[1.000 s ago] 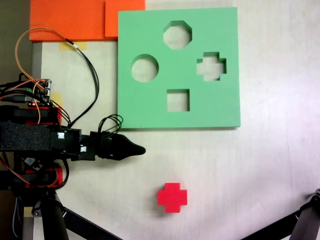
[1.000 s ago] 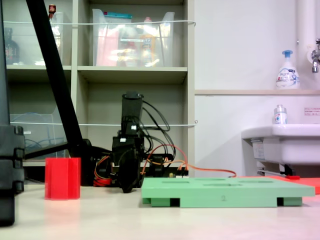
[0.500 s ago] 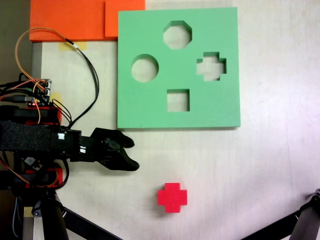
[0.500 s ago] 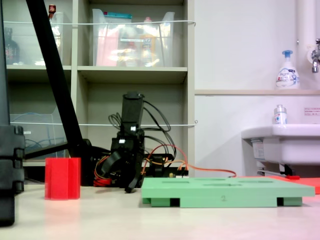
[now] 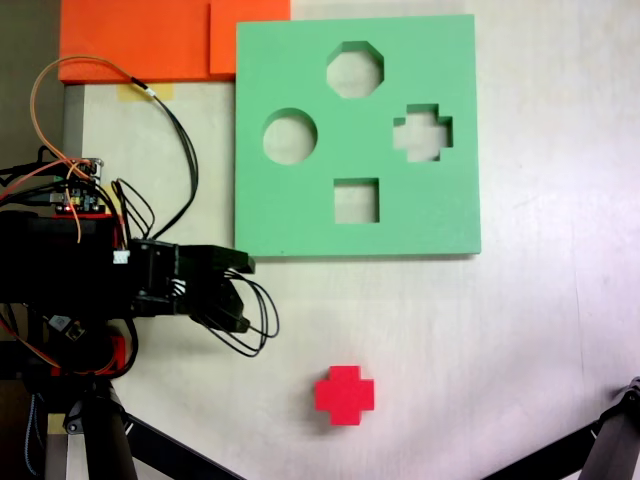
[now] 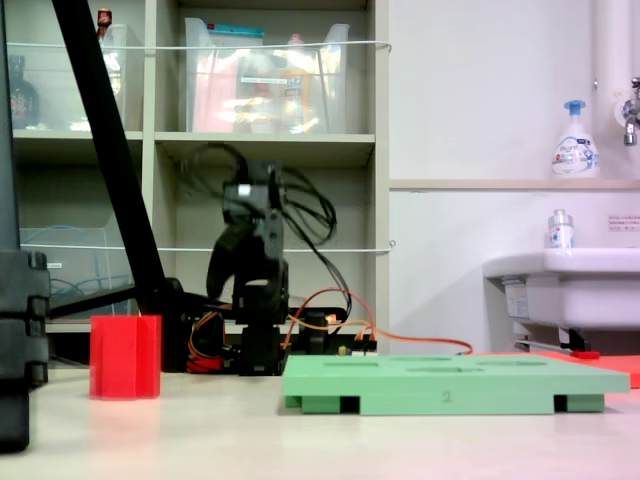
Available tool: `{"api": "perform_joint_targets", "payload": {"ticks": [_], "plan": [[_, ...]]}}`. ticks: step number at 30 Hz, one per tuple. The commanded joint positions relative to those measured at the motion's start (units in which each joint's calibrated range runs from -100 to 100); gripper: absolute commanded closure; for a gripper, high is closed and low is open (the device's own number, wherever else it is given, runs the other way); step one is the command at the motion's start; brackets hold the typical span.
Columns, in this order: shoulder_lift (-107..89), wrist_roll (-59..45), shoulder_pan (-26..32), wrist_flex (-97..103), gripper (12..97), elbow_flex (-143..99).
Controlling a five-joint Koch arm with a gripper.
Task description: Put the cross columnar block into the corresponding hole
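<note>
At left of table, seen from above, the gripper [image 5: 243, 292] sits raised w/ both jaws spread apart, one finger ending by the board's lower-left corner, the other angled down toward the lower edge of the pic. Nothing betw. the jaws; it grips nothing. In the low side-on fixed view the gripper [image 6: 232, 262] hangs well above the tabletop, jaws splayed, black cable loops arcing round it.

Black cables [image 5: 250, 325] loop out just below the jaws in the top-down view. Behind them, the arm's black body and base w/ red parts and an orange wire [image 5: 45, 80] curling up toward the top left.

Cross columnar block [image 5: 344, 394] lies on the bare table, lower centre in the top-down view, well apart from the gripper and below the green board. Side-on it is a red block [image 6: 125, 356] standing upright at left, apart from the arm.

Green foam board [image 5: 290, 215] lies flat at upper centre, 4 cutouts: octagon, circle, square, and the corresponding hole [image 5: 423, 133], plus-shaped, at right, vacant. Side-on the board [image 6: 450, 385] sits low at right of the arm.

Orange foam sheets [image 5: 140, 40] touch the board's top-left edge. Tripod legs [image 5: 120, 430] cross the lower corners.
</note>
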Motion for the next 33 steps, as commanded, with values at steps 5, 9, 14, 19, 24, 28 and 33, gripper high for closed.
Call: {"api": "perform_joint_targets", "payload": {"ticks": [5, 9, 14, 19, 24, 28, 33], "plan": [[22.14, -0.78, -1.66, -17.9, 58.7, 24.48], [24.79, -1.51, -2.3, -16.45, 40.1, 27.57], [31.35, -1.66, -3.47, -11.64, 17.6, 27.87], [47.42, -6.25, -5.52, -11.35, 12.8, 34.05], [60.54, -7.91, -6.89, -11.25, 13.0, 41.03], [69.34, -8.3, -7.37, -11.25, 13.0, 45.32], [79.12, -9.04, -7.77, -11.25, 13.0, 50.4]]}}
